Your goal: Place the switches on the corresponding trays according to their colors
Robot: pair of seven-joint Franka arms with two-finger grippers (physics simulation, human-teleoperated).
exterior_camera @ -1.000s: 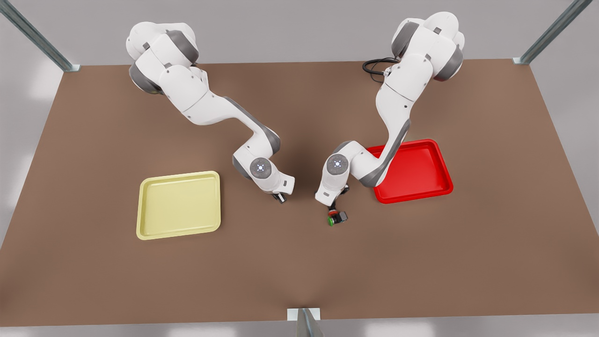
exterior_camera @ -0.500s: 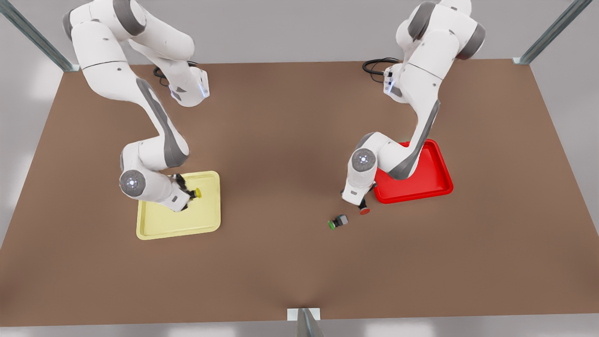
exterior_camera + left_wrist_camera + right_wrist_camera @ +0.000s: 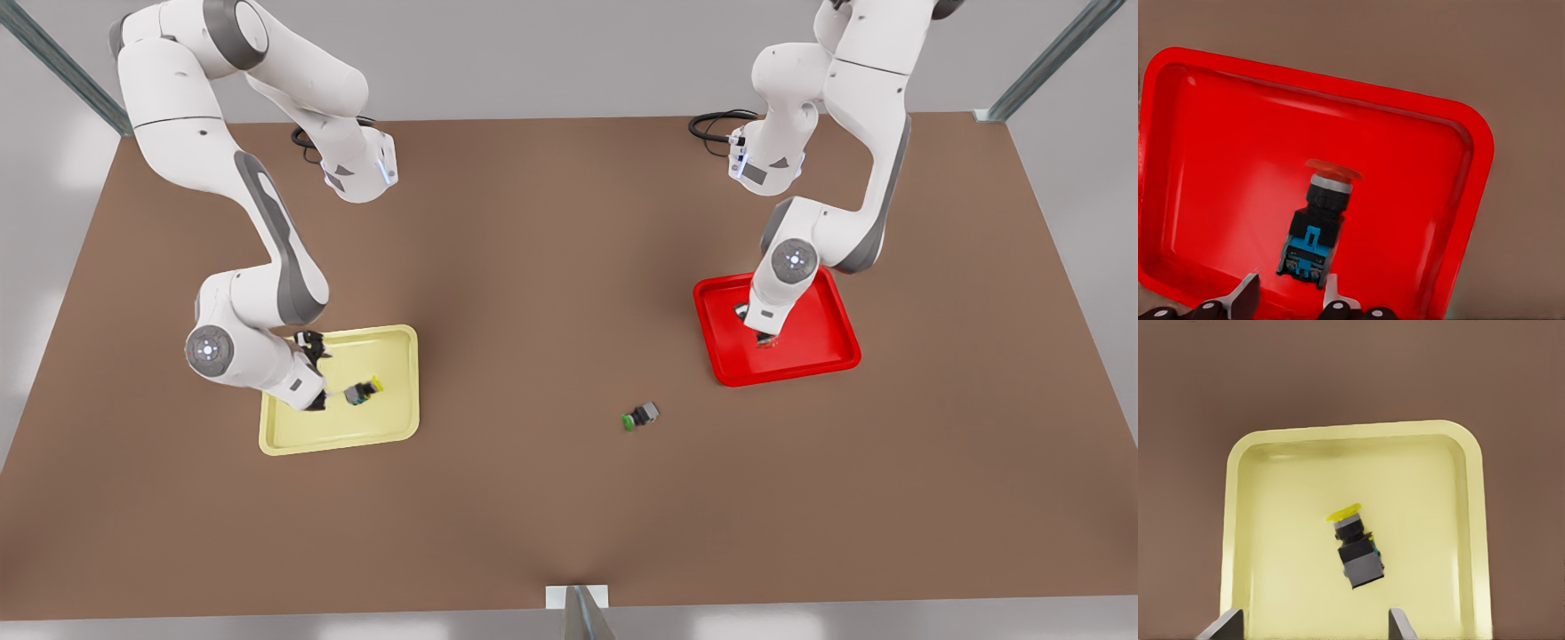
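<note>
My left gripper (image 3: 1286,300), jaws apart above the red-capped switch (image 3: 1315,227), and my open right gripper (image 3: 1313,623) risk clipping switches while lifting

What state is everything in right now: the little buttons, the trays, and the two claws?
Yellow switch: lying on its side in the yellow tray, released.
Red switch: lying in the red tray, between the left gripper's open fingers.
Green switch: lying on the table, outside both trays.
Right gripper: open, above the yellow tray.
</note>
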